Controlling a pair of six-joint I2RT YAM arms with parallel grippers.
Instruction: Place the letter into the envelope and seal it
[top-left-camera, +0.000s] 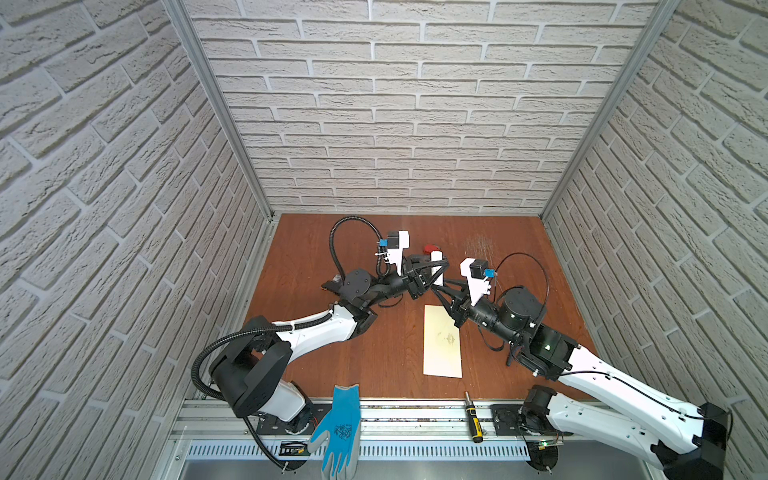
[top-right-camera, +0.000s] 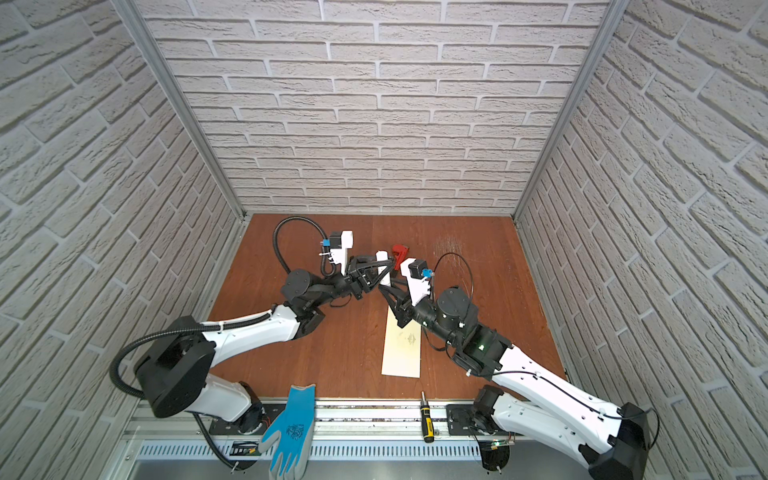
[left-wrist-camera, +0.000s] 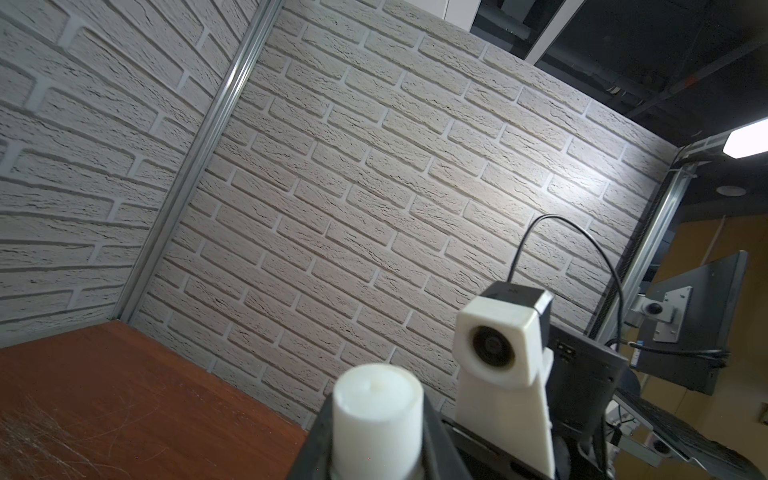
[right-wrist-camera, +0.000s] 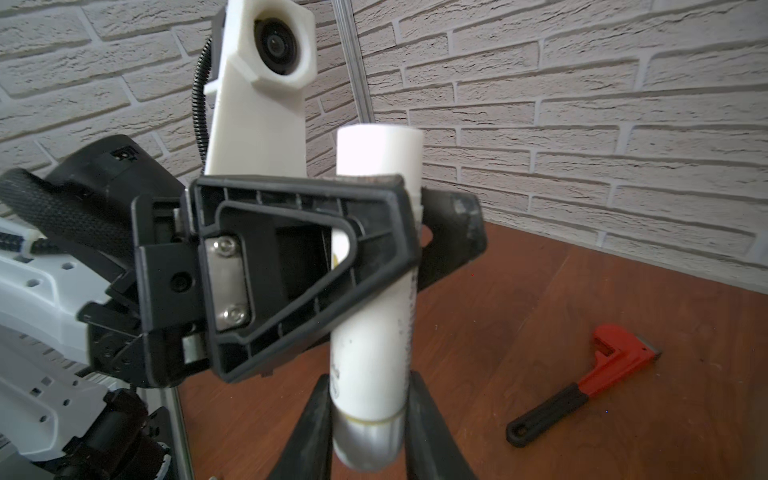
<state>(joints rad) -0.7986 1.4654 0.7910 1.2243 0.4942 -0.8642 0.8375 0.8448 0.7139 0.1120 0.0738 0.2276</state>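
Both grippers are on the glue stick (right-wrist-camera: 374, 353), which I see in the air just past the envelope's (top-left-camera: 442, 345) far short edge. The left gripper (right-wrist-camera: 419, 232) is clamped round the stick's middle. The right gripper (right-wrist-camera: 368, 428) pinches its lower end, fingers pressed to both sides. The envelope lies flat on the table (top-left-camera: 386, 332), faint mark mid-face, with the right wrist over its far right corner. A red tool (right-wrist-camera: 582, 382) lies beyond the envelope, farther than the stick.
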